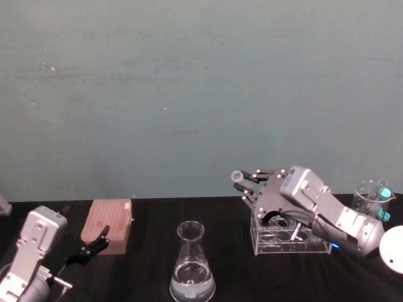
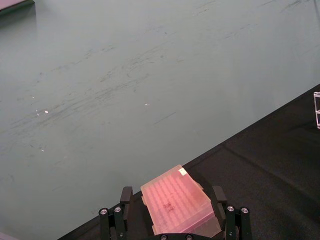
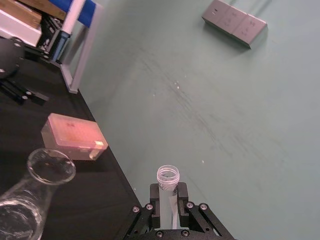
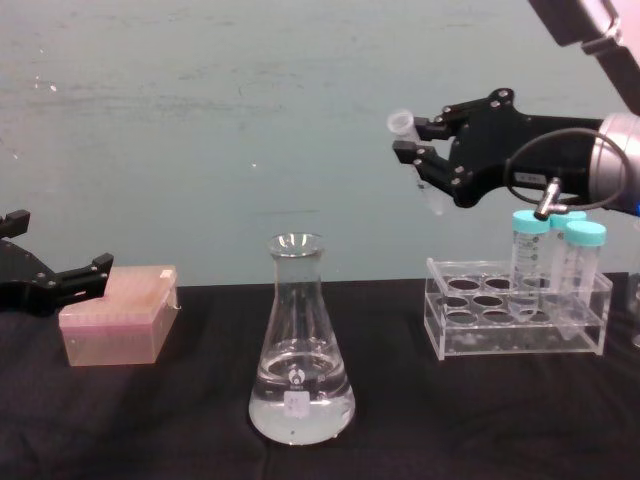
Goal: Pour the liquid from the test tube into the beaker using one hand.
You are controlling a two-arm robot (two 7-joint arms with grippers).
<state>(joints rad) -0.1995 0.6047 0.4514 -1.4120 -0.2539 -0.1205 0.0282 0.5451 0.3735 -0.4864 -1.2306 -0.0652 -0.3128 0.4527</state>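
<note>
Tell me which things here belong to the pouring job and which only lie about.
For the job: test tube, held by the right tool; beaker.
Lying about: pink box; tube rack; teal-capped tubes; open left tool, idle by the box.

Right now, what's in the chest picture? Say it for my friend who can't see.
The right claw holds a small clear test tube tilted in the air above a rack of teal-capped tubes. Left of it, a glass beaker with clear liquid stands on the black table; the open left claw sits by a pink box.
</note>
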